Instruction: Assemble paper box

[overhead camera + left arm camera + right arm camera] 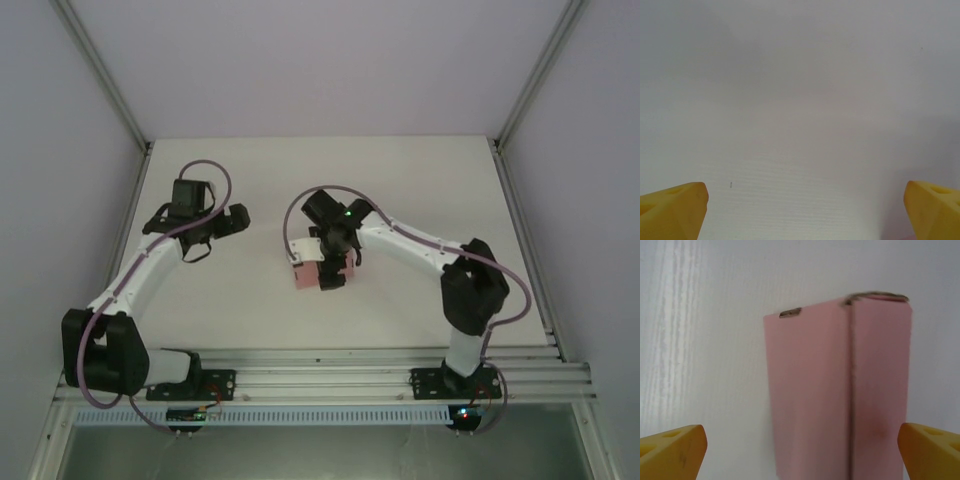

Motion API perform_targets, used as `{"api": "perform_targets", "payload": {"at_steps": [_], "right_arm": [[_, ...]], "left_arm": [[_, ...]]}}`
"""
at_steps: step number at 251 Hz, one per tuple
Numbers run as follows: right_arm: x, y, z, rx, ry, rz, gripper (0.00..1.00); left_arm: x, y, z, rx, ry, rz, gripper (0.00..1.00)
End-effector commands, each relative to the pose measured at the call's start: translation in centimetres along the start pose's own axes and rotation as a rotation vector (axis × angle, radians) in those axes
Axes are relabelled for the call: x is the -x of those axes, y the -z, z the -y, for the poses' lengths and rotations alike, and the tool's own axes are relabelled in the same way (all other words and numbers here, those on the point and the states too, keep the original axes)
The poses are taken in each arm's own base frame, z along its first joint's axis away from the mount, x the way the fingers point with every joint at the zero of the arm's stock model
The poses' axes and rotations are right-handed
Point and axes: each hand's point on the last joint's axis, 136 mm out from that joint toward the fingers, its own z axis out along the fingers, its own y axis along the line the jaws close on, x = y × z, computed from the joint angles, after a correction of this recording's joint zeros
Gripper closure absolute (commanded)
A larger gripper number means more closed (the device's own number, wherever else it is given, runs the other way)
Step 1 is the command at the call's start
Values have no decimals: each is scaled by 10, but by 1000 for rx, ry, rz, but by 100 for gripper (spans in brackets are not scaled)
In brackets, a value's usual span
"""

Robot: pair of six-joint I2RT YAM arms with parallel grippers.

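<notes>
Pink paper box (pixel 810 390), folded, sat mid-frame in the top view. Right gripper (pixel 801 455) straddled it, fingers spread wide and gripping nothing. Left gripper (pixel 800 212) was wide open and empty. Risk: an off-centre close would likely crush the fold or skid the card.

My left arm (pixel 140 275) comes off its base at the near left, folds at a low elbow, and runs its forearm forward and to the right up to the wrist. The left gripper (pixel 197 224) hangs facing down with its jaws spread wide. In the left wrist view I see its yellow fingertips (pixel 675 210) at the two bottom corners. My right arm (pixel 400 240) rises from its base at the near right, bends at the elbow and stretches left toward the middle. The right gripper (pixel 328 272) faces down too, jaws fully apart, and its yellow fingertips (pixel 672 450) sit far apart in the right wrist view.
</notes>
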Motion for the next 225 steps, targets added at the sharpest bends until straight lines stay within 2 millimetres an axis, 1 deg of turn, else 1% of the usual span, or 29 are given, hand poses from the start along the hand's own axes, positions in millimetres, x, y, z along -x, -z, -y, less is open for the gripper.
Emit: {"api": "perform_targets", "payload": {"at_steps": [1,26,46,57,73,96,118,141,162,179,194,204,215,225], "right_arm": [[-25,-17,-24,158,76,-152,0],[-29,-29,-28,204,77,-184,2],[-26,-32,-28,197,81,-171,5],[-25,-32,-24,166,87,-169,5],[-28,-34,-22,131,90,-170,4],[-33,-38,-25,112,86,-180,2],[-29,-35,-21,83,67,-148,1],[-15,-21,-12,39,35,-53,0],[-5,-2,-2,-8,-27,66,0],[-7,12,-2,6,-84,147,0],[-16,21,1,15,-173,192,0],[-25,24,5,15,-244,206,0],[-36,26,16,-7,-385,213,0],[-46,28,20,5,-509,209,0]], "left_arm": [[6,8,7,-42,-39,39,0],[3,8,7,-53,-43,34,0],[2,8,8,-61,-47,27,0],[2,8,8,-61,-50,28,0],[2,10,8,-61,-53,31,0],[2,11,10,-71,-48,34,1],[-2,10,16,-110,-43,17,0],[-12,9,29,-197,-29,-23,1],[-28,8,42,-297,6,-79,0],[-43,8,54,-380,37,-127,0],[-59,9,65,-442,63,-164,0],[-72,12,78,-501,60,-195,0],[-91,13,93,-559,57,-240,0],[-109,14,105,-594,42,-289,0]]}}
